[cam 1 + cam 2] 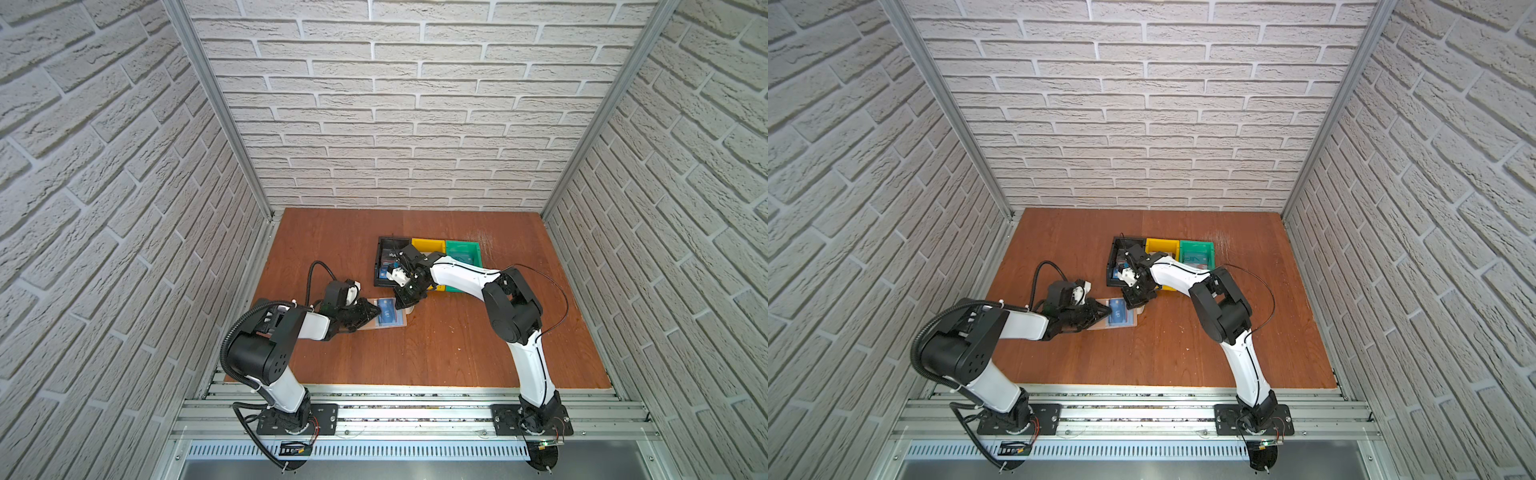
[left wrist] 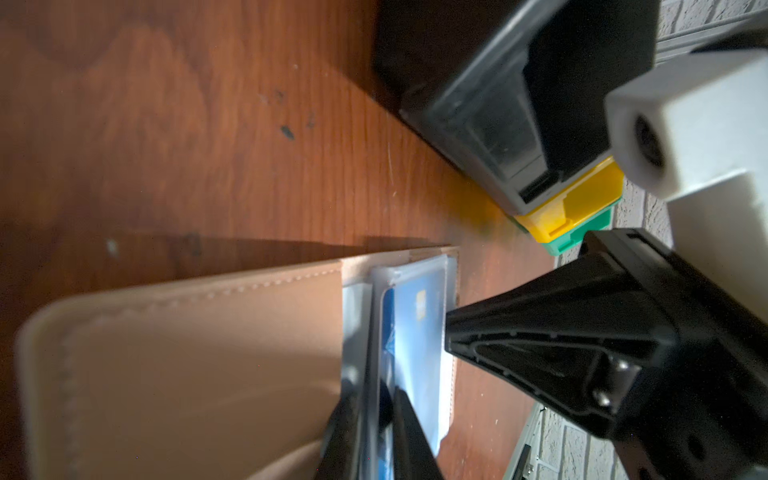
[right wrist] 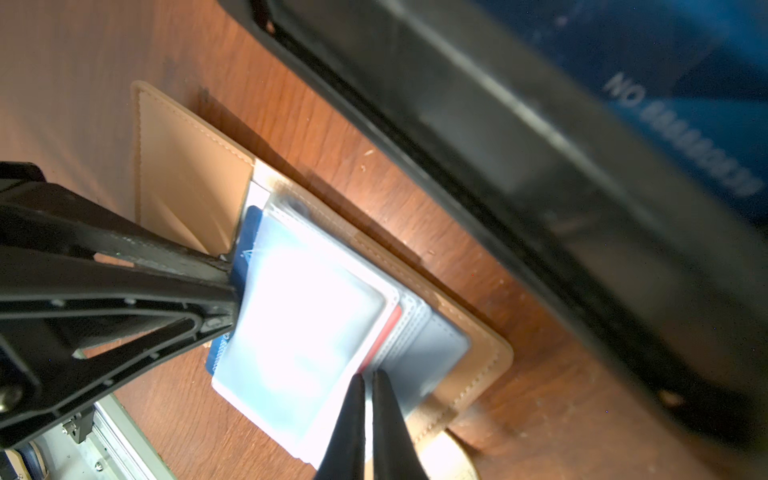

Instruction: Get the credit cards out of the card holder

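A brown wooden table (image 1: 415, 357) fills the floor in front of me. Toward its far side, a little right of centre, three open bins stand touching in a row. The black bin (image 1: 378, 262) is on the left, the yellow bin (image 1: 428, 240) is in the middle, and the green bin (image 1: 462, 242) is on the right. White brick walls (image 1: 415, 104) close the left, right and far sides. Aluminium posts (image 1: 220, 104) stand in the far corners, and grooved rails (image 1: 415, 411) run along the near edge.
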{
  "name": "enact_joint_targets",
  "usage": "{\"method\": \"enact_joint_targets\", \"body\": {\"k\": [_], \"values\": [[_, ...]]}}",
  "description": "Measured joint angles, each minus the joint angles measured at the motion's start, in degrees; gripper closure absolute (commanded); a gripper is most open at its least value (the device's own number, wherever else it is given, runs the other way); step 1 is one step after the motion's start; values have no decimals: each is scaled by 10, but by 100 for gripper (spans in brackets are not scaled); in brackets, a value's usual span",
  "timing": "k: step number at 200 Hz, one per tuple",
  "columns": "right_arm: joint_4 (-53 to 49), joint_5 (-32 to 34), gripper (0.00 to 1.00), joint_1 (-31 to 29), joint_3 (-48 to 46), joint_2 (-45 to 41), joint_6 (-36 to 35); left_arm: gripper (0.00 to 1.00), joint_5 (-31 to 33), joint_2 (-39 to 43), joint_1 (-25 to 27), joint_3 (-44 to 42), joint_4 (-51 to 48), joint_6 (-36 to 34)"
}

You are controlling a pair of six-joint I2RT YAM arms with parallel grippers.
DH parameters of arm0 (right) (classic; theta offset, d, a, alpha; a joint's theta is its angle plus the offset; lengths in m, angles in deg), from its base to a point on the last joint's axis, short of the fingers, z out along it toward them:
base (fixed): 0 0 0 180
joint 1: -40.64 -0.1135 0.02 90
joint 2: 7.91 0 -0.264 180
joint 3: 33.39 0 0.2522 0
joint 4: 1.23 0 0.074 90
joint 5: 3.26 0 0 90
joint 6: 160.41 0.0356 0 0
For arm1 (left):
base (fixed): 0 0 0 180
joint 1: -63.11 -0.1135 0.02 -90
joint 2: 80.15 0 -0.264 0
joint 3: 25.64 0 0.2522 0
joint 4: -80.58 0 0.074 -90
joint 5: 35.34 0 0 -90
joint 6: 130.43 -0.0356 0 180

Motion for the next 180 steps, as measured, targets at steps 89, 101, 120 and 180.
{"method": "enact_joint_targets", "body": {"k": [89, 101, 120, 180], "values": [[0, -2, 91, 1, -1, 0, 0, 95, -2, -8, 1, 4, 10, 1], [1, -2, 91, 1, -1, 0, 0, 96, -3, -8, 1, 2, 14, 1], [1, -3, 91, 2, -2, 0, 0, 99, -3, -8, 1, -4, 26, 3], [5, -14, 90, 6, -5, 0, 0, 100, -3, -5, -3, -12, 36, 2]]}}
